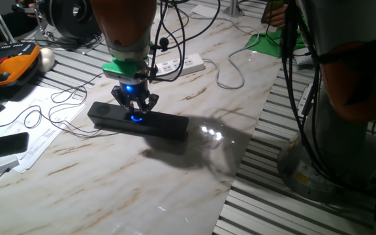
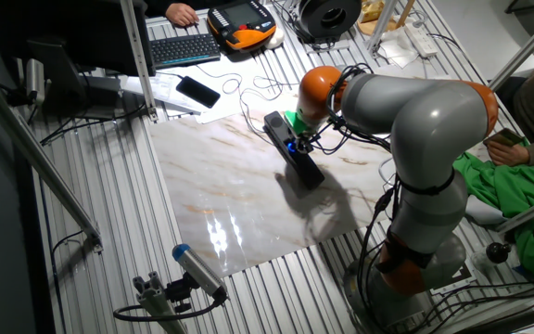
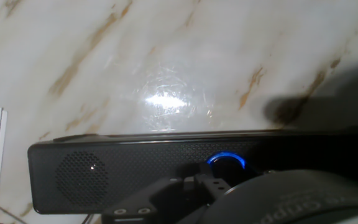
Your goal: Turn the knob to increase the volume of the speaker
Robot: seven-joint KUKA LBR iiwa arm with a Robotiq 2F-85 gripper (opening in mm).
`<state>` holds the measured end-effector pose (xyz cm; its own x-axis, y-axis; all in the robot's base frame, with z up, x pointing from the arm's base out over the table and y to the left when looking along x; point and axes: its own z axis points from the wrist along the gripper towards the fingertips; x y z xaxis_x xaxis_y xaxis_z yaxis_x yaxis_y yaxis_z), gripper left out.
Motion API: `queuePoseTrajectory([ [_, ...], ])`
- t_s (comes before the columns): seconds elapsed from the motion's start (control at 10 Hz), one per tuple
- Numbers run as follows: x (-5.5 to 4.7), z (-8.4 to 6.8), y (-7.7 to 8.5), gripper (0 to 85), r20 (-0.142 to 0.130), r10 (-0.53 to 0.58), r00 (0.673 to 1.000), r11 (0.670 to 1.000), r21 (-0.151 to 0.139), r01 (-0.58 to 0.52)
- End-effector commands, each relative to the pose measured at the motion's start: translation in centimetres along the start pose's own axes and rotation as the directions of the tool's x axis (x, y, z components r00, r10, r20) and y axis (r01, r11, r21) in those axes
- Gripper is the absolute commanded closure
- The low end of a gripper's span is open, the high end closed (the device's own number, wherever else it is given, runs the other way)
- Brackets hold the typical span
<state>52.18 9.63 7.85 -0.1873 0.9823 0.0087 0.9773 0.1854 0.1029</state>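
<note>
The speaker [image 1: 139,121] is a long black bar lying on the marble table top; it also shows in the other fixed view [image 2: 295,153] and in the hand view [image 3: 123,171]. The knob [image 3: 226,162], ringed with blue light, sits in the middle of its face and glows between the fingers in one fixed view [image 1: 136,117]. My gripper [image 1: 136,112] points down onto the speaker's middle. Its fingers [image 1: 150,102] converge on the knob and look closed around it. In the hand view a dark finger part [image 3: 194,183] lies right against the knob's lower left.
A white power strip [image 1: 178,65] with cables lies behind the speaker. Papers and a flat black device [image 1: 2,145] lie at the left. A thin cable [image 1: 64,114] loops from the speaker's left end. The marble top [image 1: 142,189] ends on a slatted metal table.
</note>
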Motion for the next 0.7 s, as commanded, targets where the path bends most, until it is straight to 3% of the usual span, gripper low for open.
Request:
queuePoseTrajectory([
  [0.0, 0.03, -0.03, 0.05, 85.0, -0.001, 0.012, 1.0, 1.0, -0.004, -0.012],
  [0.6, 0.26, -0.06, 0.06, 85.0, 0.004, 0.061, 0.998, 0.998, -0.009, -0.061],
])
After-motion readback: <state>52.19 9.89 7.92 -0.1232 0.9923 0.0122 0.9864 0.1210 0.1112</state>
